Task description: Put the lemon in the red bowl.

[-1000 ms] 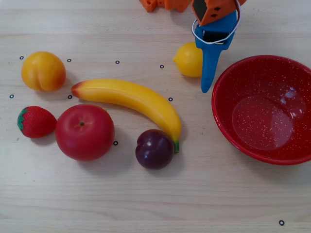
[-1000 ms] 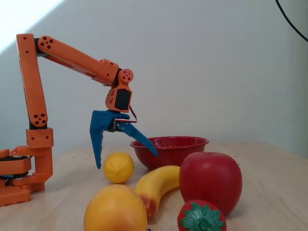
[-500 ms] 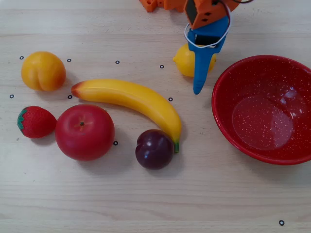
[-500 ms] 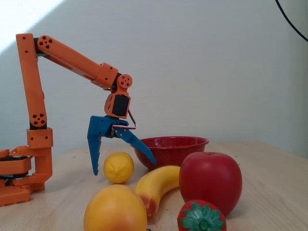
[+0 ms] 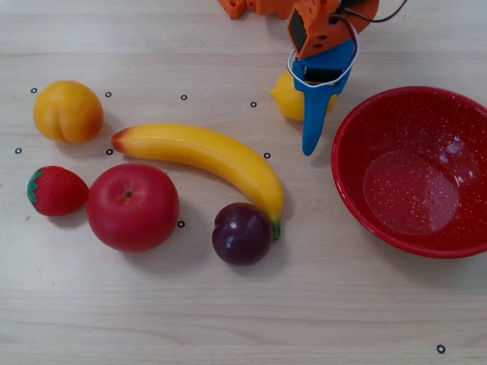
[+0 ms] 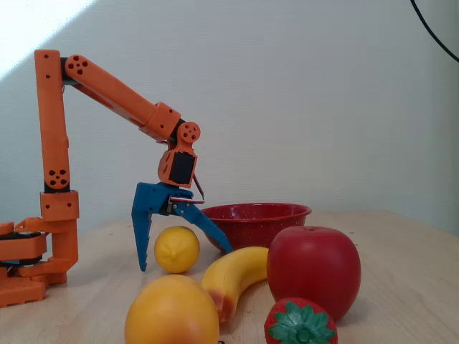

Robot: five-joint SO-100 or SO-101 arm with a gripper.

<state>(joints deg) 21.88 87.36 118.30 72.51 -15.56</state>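
Hand: my blue two-finger hand (image 6: 181, 258) spread wide, straddling the fruit to close on it.
Lemon: small smooth bright-yellow lemon (image 6: 176, 249) on the pale wooden surface (image 5: 228, 319), seemingly untouched.
Bowl: glossy speckled red bowl (image 5: 358, 205), just beside, empty.

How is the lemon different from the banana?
The lemon is small and oval; the banana is long and curved. The lemon is partly hidden under the open blue gripper; the banana lies in plain view, its tip beside the plum. Both are yellow and rest on the table.

Overhead down; low side view, perhaps table-level.
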